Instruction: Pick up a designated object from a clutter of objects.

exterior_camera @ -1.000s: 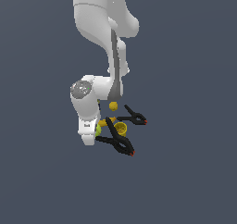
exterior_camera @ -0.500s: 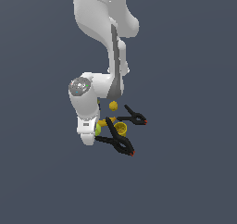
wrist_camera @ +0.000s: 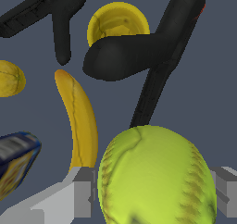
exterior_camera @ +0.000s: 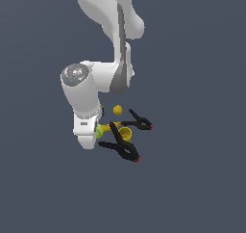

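gripper point(wrist_camera: 152, 197) | fingers flank green ball point(wrist_camera: 157, 177) | contact seemingly made

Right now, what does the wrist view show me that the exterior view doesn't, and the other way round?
Only the wrist view shows the two grey fingers flanking the lime-green stitched ball, most of the curved yellow banana, and a blue-edged tin's corner. Only the exterior view shows the white arm, which hides most of the ball there, leaving a green sliver. Both show the yellow cup, the small yellow-orange round fruit and two black clamps.
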Available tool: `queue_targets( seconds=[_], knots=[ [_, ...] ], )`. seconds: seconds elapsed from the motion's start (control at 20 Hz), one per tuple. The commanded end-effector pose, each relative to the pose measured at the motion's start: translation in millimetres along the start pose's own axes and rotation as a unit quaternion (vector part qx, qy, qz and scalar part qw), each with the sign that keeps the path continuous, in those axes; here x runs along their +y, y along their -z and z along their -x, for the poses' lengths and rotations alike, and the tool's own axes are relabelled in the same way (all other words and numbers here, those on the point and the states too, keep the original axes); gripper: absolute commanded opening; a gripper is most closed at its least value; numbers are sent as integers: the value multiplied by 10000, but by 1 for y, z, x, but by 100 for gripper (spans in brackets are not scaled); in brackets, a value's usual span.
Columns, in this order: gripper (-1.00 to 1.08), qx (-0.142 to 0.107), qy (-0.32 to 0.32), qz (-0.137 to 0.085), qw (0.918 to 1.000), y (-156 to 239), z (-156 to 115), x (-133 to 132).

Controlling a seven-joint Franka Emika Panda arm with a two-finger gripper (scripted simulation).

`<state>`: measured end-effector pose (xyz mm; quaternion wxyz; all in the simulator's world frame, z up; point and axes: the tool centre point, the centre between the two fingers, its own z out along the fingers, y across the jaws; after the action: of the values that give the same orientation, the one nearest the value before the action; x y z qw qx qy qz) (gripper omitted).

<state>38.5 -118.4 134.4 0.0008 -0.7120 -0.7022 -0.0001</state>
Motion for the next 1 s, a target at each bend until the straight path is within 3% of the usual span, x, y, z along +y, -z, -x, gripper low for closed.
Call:
queue_targets(
  seconds=[0.0,0.6,0.95],
  knots=[
    [-100,2,3,10,10000,26,-1,7],
    [-100,4,1,9,10000,146,-5,41],
    [-100,-1,-6,7,10000,197,-6,58]
  ],
)
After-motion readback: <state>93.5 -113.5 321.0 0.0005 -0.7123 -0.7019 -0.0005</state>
